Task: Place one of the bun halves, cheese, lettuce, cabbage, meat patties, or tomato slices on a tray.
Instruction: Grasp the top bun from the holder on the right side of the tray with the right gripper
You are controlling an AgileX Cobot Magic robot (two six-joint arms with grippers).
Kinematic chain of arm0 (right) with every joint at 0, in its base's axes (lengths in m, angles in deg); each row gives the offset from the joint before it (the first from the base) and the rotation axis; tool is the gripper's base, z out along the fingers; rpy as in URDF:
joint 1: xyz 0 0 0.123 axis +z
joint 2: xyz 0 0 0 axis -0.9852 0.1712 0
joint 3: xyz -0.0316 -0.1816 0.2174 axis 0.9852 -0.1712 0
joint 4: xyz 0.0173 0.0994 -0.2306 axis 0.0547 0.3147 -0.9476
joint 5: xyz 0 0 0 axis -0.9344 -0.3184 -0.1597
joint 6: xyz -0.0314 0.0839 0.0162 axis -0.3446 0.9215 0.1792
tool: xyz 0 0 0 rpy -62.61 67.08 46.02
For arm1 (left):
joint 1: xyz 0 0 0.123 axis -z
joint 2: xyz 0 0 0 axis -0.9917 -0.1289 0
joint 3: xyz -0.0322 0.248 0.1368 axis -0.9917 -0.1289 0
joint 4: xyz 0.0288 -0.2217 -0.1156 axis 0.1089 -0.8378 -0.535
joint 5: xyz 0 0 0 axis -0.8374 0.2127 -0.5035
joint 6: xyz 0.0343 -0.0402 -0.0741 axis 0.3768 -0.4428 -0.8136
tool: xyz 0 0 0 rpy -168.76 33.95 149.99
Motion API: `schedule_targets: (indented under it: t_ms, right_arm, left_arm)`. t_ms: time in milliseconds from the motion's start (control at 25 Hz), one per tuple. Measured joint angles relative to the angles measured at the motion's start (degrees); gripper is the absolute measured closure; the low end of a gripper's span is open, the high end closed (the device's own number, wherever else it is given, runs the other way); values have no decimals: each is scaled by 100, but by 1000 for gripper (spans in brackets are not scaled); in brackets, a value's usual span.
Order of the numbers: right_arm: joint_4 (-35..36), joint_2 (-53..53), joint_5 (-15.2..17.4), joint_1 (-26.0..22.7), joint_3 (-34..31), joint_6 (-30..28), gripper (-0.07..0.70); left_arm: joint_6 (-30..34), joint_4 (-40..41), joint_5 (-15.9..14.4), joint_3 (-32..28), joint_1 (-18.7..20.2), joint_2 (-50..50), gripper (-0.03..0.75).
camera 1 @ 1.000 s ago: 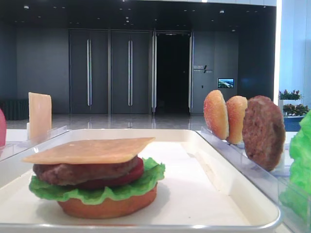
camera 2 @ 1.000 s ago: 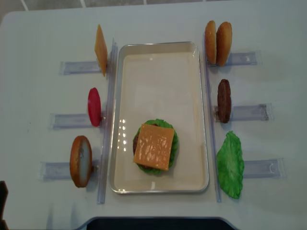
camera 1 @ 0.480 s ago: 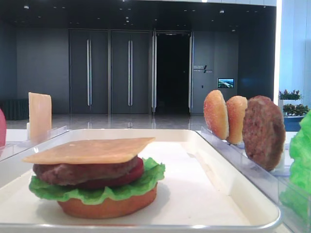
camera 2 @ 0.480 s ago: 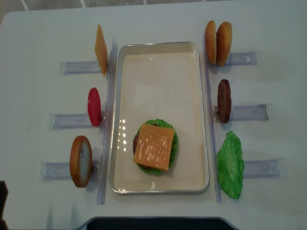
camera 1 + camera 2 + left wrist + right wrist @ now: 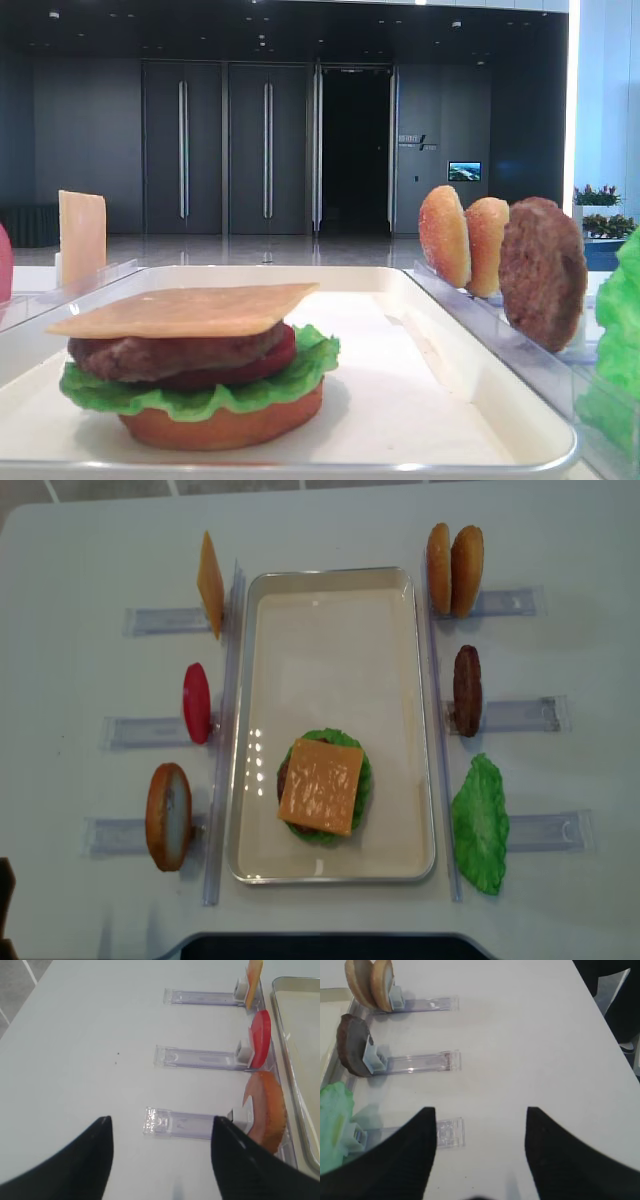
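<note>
- While both arms hang back at the bottom of their wrist views, the left claw (image 5: 160, 1160) stands with its dark fingers spread wide over bare white bench (image 5: 80, 540), nothing between them
- Right claw (image 5: 480, 1155) also shows its two fingers apart with only bench surface in the gap; it grips nothing
- Cream-white tray (image 5: 400, 680) lies in the middle of the overhead view, long side running top to bottom
- On the tray's lower half sits a stack: flat orange-brown bun base (image 5: 220, 428) at the bottom, then lettuce (image 5: 200, 398), a tomato slice (image 5: 275, 358), a meat patty (image 5: 160, 355), and a square of cheese (image 5: 321, 786) on top
- Left of the tray, standing on edge in clear slotted racks (image 5: 150, 620): a spare cheese slice (image 5: 210, 583) upper left, a red tomato slice (image 5: 196, 702) at mid left, a domed bun half (image 5: 168, 815) lower left
- Right of the tray, also on edge: two bun halves (image 5: 454, 570) side by side at upper right, a second meat patty (image 5: 467, 690) at mid right, a loose lettuce leaf (image 5: 481, 825) at lower right
- Seen from the left wrist, the domed bun half sits at the lower right, just beside the tray's rim
- Seen from the right wrist, the loose leaf is at the lower left, beside the left finger
</note>
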Motion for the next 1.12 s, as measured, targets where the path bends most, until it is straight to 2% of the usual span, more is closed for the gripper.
schedule_targets:
  t_ms: [280,640,880,1120]
  right_arm:
    - [-39,0,0,14,0,83,223]
    - [-40,96,0,20,0,79,223]
    - [33,1409,-18,20,7,79,223]
    - [226,2978,-59,20,460,77,223]
  left_arm:
    - [0,0,0,0,0,0,304]
    - [0,0,0,0,0,0,316]
    - [0,0,0,0,0,0,318]
    - [0,0,0,0,0,0,326]
